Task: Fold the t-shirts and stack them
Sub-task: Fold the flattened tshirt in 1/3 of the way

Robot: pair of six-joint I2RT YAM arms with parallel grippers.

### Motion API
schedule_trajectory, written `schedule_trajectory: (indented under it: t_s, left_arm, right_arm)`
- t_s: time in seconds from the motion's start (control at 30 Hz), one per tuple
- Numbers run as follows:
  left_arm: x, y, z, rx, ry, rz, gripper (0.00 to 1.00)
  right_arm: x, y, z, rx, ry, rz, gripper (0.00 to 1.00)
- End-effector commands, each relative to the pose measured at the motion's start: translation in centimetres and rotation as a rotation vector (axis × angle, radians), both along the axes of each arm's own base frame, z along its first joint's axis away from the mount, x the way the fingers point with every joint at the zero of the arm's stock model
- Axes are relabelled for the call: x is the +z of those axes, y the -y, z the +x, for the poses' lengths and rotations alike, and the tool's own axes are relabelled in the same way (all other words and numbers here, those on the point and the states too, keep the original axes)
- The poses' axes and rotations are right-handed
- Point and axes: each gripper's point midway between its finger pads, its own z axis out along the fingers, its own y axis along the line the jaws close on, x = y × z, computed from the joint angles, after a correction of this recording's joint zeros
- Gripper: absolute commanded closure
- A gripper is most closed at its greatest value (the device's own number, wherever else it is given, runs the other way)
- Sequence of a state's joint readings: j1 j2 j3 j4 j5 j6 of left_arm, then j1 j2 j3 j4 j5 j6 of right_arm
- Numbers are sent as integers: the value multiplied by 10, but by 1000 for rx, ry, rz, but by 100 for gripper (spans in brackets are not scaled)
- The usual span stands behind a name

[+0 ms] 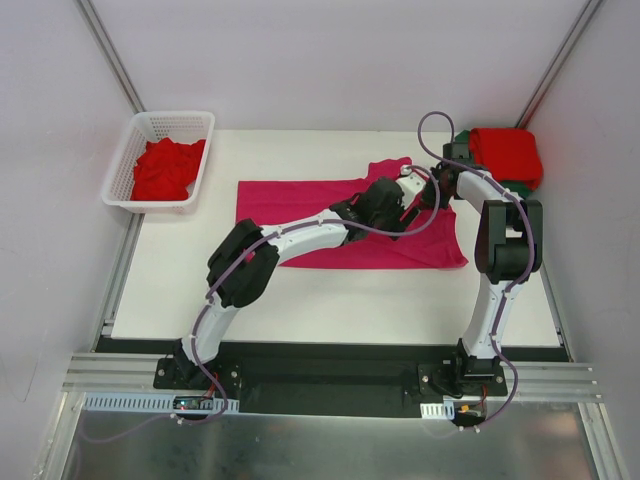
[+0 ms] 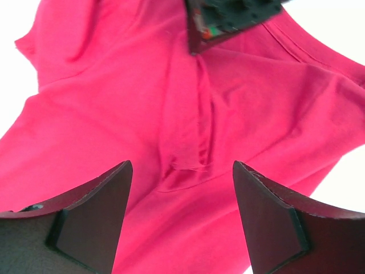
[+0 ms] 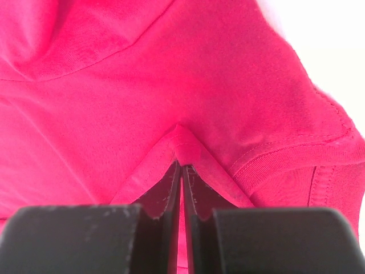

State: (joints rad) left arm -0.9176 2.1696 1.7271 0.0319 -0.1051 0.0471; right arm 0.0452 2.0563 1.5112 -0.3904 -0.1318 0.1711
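A magenta-pink t-shirt lies spread across the middle of the white table. My left gripper hovers over its right half, open, its dark fingers standing wide apart over wrinkled pink cloth with nothing between them. My right gripper is just beyond it, shut on a pinched ridge of the pink t-shirt near a hemmed edge; the cloth peaks at the right gripper. In the left wrist view the right gripper shows at the top edge.
A white lattice basket at the back left holds crumpled red t-shirts. At the back right corner a folded red t-shirt lies on a dark green one. White walls close in both sides.
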Motion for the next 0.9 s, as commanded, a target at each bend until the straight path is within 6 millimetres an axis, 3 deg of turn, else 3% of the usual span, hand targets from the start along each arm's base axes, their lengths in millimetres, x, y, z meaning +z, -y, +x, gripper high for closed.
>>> schedule_trajectory:
  t_s: [0.0, 0.27, 0.87]
  left_arm:
    - [-7, 7, -1, -24, 18, 20, 29]
    - [-29, 4, 0, -25, 16, 72, 30]
    - [-46, 6, 4, -24, 8, 96, 44]
  right_arm:
    - [10, 0, 11, 0, 35, 9, 93]
    - [11, 0, 11, -1, 36, 11, 93]
    - [11, 2, 11, -4, 35, 8, 94]
